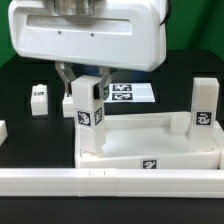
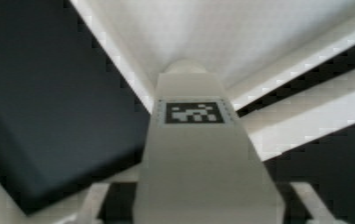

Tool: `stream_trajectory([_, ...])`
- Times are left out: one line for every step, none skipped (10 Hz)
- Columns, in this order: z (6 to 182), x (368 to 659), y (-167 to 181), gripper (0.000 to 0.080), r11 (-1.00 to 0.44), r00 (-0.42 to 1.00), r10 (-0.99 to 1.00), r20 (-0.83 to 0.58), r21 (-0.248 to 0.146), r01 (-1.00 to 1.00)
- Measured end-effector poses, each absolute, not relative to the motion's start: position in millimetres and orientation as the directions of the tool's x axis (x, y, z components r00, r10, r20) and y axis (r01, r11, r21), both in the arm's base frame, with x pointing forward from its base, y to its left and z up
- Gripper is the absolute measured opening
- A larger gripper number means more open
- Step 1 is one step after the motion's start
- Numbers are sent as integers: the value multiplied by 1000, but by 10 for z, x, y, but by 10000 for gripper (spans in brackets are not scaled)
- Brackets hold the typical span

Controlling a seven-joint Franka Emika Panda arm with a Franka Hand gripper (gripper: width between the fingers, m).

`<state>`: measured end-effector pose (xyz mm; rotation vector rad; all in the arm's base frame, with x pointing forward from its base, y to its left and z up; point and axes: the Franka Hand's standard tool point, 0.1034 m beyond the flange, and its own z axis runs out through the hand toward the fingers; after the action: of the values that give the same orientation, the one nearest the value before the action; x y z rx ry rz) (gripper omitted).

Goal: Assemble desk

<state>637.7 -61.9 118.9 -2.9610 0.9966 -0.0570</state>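
currently, listing from the exterior view's left:

- loose leg (image 1: 39,97): lying on the black table, well apart from the tabletop, awaiting fitting.
- gripper (image 1: 88,78): jaws pinching narrow on the top of the held leg (image 1: 87,115), which is standing upright at the tabletop's left corner. i am judging it mid-seating.
- marker board (image 1: 131,93): lying behind.
- tabletop (image 1: 150,150): sitting rim up.
- standing leg (image 1: 204,105): occupying the right corner.

i am counting one leg placed, one in hand and the others outstanding. front rail (image 1: 100,182) is hemming the near edge, and open room is lying leftward.
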Motion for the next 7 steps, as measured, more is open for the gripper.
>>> stream_trajectory([1186, 6376, -616, 290, -738, 738, -675, 27, -30, -674])
stream_trajectory([1185, 6385, -615, 290, -670, 670, -742, 26, -43, -741])
stream_trajectory([1182, 6407, -604, 290, -588, 588, -808, 25, -64, -806])
stream_trajectory([1180, 6430, -570, 290, -510, 510, -860, 18, -80, -856])
stream_trajectory([1179, 6439, -551, 290, -461, 463, -887, 9, -89, -883])
stream_trajectory([1179, 6440, -542, 290, -442, 444, -896, 4, -91, -892])
stream_trajectory([1179, 6439, -542, 364, -465, 466, -885, 6, -91, -881])
